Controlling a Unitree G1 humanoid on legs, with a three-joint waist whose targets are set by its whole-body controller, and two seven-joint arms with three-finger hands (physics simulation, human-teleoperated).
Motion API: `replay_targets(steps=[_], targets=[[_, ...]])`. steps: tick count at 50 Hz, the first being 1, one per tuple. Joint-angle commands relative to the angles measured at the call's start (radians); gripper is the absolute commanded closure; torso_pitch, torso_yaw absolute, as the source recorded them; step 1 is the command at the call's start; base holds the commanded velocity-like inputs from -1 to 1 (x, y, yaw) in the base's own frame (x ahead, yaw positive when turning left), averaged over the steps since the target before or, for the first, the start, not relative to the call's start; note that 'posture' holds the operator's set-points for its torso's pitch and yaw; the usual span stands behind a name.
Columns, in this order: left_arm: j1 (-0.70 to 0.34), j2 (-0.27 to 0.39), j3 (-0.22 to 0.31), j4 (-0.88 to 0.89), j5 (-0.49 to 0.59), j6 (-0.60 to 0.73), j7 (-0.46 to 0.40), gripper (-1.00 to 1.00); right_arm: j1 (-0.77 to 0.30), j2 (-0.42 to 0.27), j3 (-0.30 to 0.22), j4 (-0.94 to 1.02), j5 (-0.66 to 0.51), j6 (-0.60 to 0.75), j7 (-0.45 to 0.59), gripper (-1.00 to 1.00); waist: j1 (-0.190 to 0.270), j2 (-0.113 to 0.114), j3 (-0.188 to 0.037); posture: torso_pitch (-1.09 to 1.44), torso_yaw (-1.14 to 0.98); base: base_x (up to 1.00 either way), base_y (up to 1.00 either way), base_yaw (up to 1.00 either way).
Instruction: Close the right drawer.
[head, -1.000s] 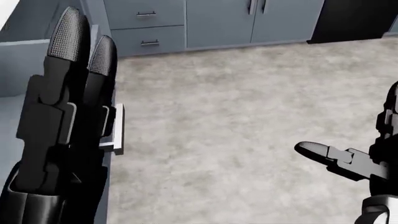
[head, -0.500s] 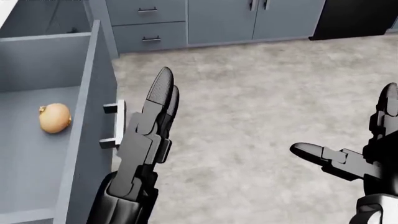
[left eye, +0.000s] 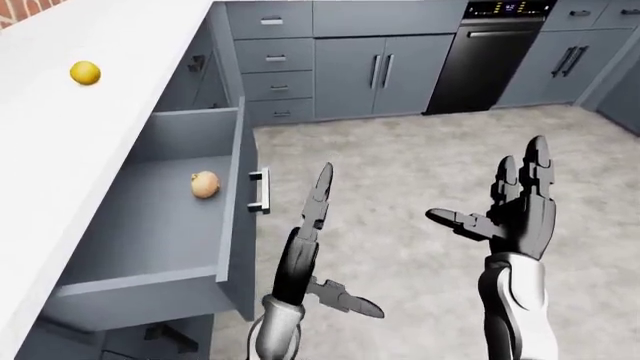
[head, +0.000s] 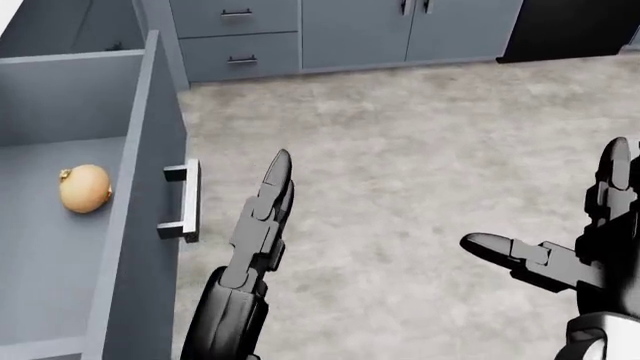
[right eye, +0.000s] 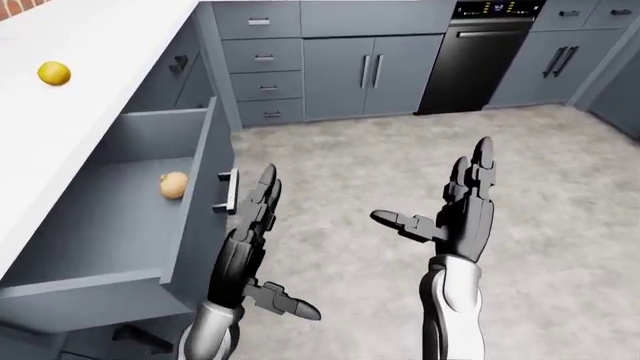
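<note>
No brand or label could be read anywhere; the dishwasher (left eye: 492, 52) at the top of the left-eye view had a lit display on its panel, too small to make out. The drawer (left eye: 165, 225) stood pulled well out from under the white counter (left eye: 70, 127), at the left of my view, with an onion (head: 84, 188) lying on its grey bottom and its bar handle (head: 185, 201) facing the room. My left hand (left eye: 312, 217) was held flat, fingers straight and together (thumb splayed low), just beside that handle but clear of it. My right hand (left eye: 520, 202) stood well apart to the right, palm open, fingers upright, holding nothing. A lemon (left eye: 85, 73) sat on the counter. The floor (left eye: 420, 157) was mottled grey stone, and grey cabinets (left eye: 345, 71) lined the wall at the top.
</note>
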Motion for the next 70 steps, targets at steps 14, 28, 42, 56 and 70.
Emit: replay_targets(steps=[14,28,42,56,70], targets=[[-0.091,-0.052,0.084,0.095,-0.035,-0.073,0.049,-1.00,-0.022,-0.009,-0.002,-0.031,-0.001,-0.033,0.004,-1.00,-0.001,-0.006,-0.020,0.00,0.00,0.00,0.00,0.00],[-0.186,-0.072,0.182,0.251,-0.093,-0.005,0.156,-1.00,-0.022,-0.009,-0.001,-0.032,-0.001,-0.029,0.004,-1.00,-0.004,-0.005,-0.020,0.00,0.00,0.00,0.00,0.00],[-0.206,-0.079,0.213,0.334,-0.114,0.051,0.245,-1.00,-0.021,-0.008,0.001,-0.020,-0.004,-0.039,0.008,-1.00,-0.007,-0.004,-0.020,0.00,0.00,0.00,0.00,0.00],[-0.248,-0.069,0.264,0.408,-0.141,0.078,0.337,-1.00,-0.022,-0.009,0.001,-0.019,-0.003,-0.038,0.008,-1.00,-0.008,-0.002,-0.023,0.00,0.00,0.00,0.00,0.00],[-0.285,-0.055,0.313,0.451,-0.185,0.071,0.437,-1.00,-0.022,-0.009,0.002,-0.023,-0.003,-0.035,0.009,-1.00,-0.009,0.001,-0.024,0.00,0.00,0.00,0.00,0.00]])
